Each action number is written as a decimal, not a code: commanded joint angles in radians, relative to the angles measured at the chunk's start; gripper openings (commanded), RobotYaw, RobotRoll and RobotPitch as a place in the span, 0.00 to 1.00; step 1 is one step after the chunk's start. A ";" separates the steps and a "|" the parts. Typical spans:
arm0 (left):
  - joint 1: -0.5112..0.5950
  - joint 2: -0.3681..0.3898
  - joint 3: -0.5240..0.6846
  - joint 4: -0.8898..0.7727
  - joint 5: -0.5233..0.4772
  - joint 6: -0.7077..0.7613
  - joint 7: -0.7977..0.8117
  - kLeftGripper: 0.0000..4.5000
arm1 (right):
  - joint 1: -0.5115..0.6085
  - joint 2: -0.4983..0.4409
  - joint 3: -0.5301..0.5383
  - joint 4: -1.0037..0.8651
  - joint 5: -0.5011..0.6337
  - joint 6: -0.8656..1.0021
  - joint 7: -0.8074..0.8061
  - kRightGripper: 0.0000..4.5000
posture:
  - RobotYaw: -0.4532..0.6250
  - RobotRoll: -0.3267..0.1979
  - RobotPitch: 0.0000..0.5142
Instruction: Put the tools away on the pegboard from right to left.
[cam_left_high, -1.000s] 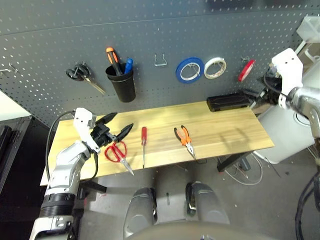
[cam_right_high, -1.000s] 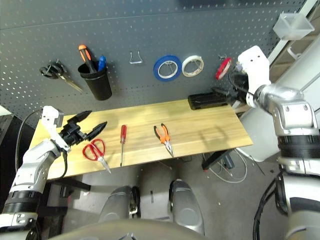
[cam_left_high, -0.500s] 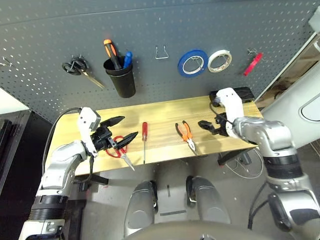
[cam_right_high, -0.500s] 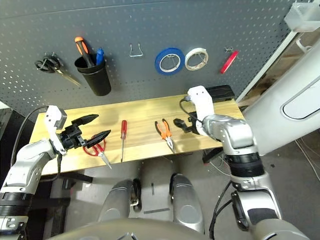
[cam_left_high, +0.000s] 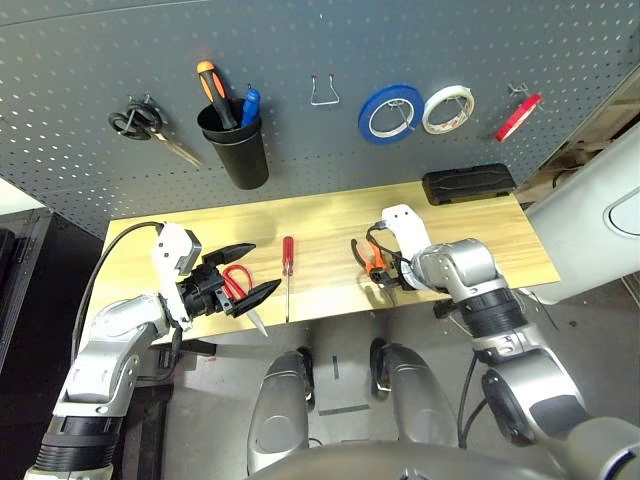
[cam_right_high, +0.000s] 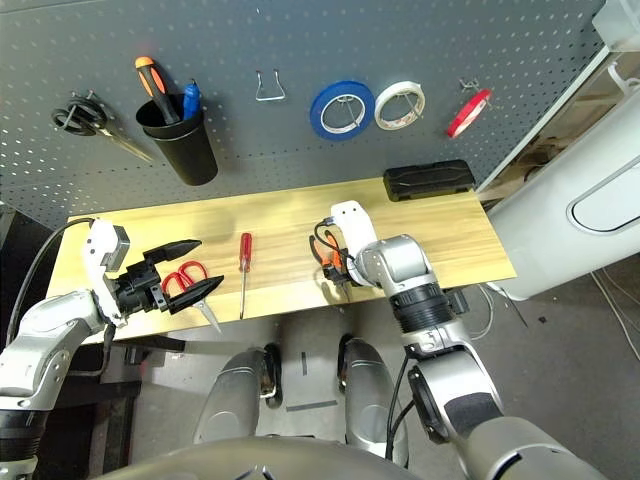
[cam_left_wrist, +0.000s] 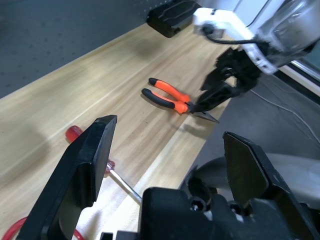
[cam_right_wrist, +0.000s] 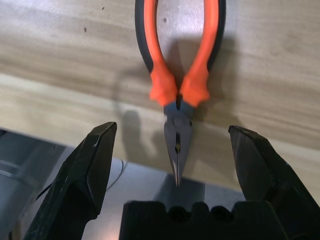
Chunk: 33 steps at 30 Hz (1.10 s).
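The right tool (cam_right_wrist: 173, 150) is gaping open about the pliers (cam_right_wrist: 178, 110), risking slippage by pinching only their tapering nose.

glossy light wood table (cam_left_high: 330, 222), matt dark grey pegboard (cam_left_high: 290, 60), smooth black plastic cup (cam_left_high: 240, 158)

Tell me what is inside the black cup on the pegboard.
The black cup holds an orange-and-black handle and a blue one; the cup's wall hides their lower ends.

Silver forearms (cam_left_high: 120, 350), black ribbed wrist bands (cam_left_high: 492, 312), white brackets (cam_left_high: 407, 232), black cables (cam_left_high: 90, 270), black jaws
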 joint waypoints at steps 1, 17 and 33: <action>0.027 0.009 0.000 -0.035 -0.009 0.013 -0.007 1.00 | -0.029 0.022 -0.012 0.122 -0.024 -0.074 -0.019 1.00 | 0.46 0.62 0.45; 0.030 0.004 0.001 -0.097 -0.040 0.087 0.030 1.00 | -0.159 0.097 -0.057 0.537 -0.076 -0.343 -0.065 0.86 | 0.48 0.62 0.42; 0.019 -0.023 0.085 -0.130 -0.098 0.109 0.098 1.00 | -0.033 -0.015 0.035 0.077 -0.101 -0.401 0.164 0.47 | 0.48 0.62 0.29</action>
